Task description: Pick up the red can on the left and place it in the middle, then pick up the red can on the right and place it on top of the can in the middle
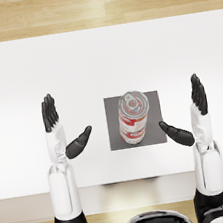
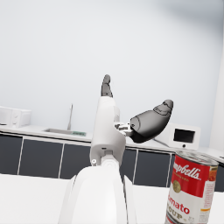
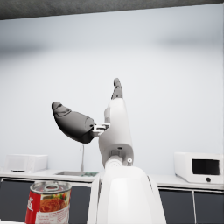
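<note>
Two red cans [image 1: 133,118] stand stacked on the grey mat [image 1: 116,133], with the left hand [image 1: 60,128] and right hand [image 1: 194,114] spread empty on either side of the mat (both clear). Any stray brush risks toppling the stack.

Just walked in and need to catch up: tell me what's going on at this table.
Nothing is being handled right now. A stack of red tomato soup cans stands on the grey mat in the middle of the white table. The left hand and the right hand are both open and empty, one on each side of the cans, touching nothing. The stacking looks done.
</note>
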Robot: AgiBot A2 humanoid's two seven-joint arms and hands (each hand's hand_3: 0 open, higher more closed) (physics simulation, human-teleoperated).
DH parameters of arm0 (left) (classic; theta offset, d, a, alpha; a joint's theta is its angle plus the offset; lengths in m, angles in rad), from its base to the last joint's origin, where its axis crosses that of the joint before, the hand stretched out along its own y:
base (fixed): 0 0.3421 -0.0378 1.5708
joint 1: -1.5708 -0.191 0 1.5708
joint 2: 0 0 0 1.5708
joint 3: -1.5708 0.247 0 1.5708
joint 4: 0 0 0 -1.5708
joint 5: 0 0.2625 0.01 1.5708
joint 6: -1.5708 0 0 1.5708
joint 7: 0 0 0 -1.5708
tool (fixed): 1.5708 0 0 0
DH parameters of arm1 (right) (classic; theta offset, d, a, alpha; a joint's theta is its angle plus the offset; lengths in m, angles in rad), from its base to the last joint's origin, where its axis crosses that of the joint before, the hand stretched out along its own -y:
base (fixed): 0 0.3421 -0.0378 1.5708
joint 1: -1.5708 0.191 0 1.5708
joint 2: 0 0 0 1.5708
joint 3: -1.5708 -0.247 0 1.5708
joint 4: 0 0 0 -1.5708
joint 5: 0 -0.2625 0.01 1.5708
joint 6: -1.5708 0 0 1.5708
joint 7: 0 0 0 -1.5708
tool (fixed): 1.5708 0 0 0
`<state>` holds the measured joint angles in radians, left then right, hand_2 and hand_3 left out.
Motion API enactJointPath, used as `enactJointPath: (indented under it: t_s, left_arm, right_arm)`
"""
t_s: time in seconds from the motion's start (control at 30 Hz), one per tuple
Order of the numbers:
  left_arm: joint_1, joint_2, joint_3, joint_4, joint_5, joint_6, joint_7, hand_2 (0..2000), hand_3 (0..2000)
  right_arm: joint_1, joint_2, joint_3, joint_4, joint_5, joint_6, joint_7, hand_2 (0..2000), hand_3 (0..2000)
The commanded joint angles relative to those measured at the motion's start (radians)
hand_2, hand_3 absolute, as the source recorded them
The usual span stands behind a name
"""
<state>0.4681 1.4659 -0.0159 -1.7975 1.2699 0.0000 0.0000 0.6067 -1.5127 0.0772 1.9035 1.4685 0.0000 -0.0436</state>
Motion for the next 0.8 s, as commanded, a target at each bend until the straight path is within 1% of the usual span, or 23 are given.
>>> enactJointPath:
  t_s: [0.03,0.1,0.17,0.2,0.37,0.8]
  left_arm:
    - [0.032,-0.002,-0.059,0.001,0.0,0.0,0.0,0,0]
    - [0.012,0.0,-0.087,-0.013,0.0,0.0,0.0,0,0]
    - [0.002,0.002,-0.103,-0.007,0.0,0.0,0.0,0,0]
    - [0.001,0.002,-0.077,-0.004,0.0,0.0,0.0,0,0]
    - [-0.009,0.004,-0.099,-0.005,0.0,0.0,0.0,0,0]
    - [-0.01,0.005,-0.104,-0.005,0.0,0.0,0.0,0,0]
  right_arm:
    - [-0.006,0.0,-0.102,-0.017,0.0,0.0,0.012,0,0]
    - [-0.022,-0.002,-0.152,-0.064,0.0,0.0,0.028,0,0]
    - [-0.042,-0.004,-0.175,-0.097,0.0,0.0,0.035,0,0]
    - [-0.035,-0.003,-0.131,-0.06,0.0,0.0,0.038,0,0]
    - [-0.052,-0.005,-0.167,-0.092,-0.001,0.0,0.042,0,0]
    - [-0.056,-0.006,-0.175,-0.099,-0.001,0.0,0.044,0,0]
